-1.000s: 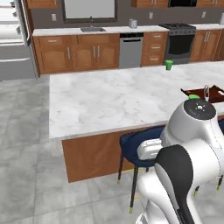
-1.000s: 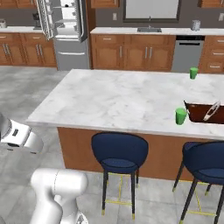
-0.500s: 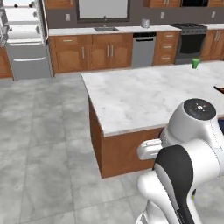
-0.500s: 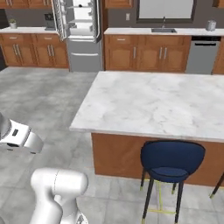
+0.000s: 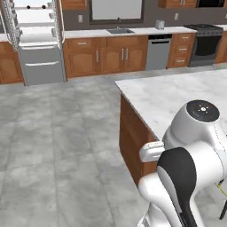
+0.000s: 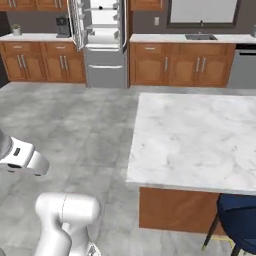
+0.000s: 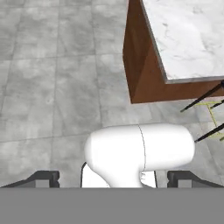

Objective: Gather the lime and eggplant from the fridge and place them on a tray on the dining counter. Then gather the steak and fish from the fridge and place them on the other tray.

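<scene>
The fridge (image 5: 39, 48) stands at the far wall with its doors swung open, showing white shelves above two grey drawers; it is also in the right base view (image 6: 102, 45). Small dark specks sit on its top shelf, too small to name. The dining counter (image 5: 177, 95) shows its bare marble corner and wooden side (image 6: 200, 140) (image 7: 183, 35). In the hand view my gripper (image 7: 114, 178) is open, its fingertips (image 7: 43, 177) wide apart over the tile floor, holding nothing. The lime, eggplant, steak and fish can't be made out, and both trays are out of view.
Wall counters over wooden cabinets (image 5: 111, 55) run along the back, with a sink, a dishwasher (image 5: 158, 52) and a stove (image 5: 206, 42). A coffee machine (image 6: 62, 27) stands left of the fridge. A blue stool (image 6: 240, 225) is tucked under the island. Grey tile floor (image 5: 66, 133) lies between island and fridge.
The whole picture has shifted: the base has driven left along the island toward the fridge. The tray end of the counter and the green cups have slid out of view. The gripper stays open.
</scene>
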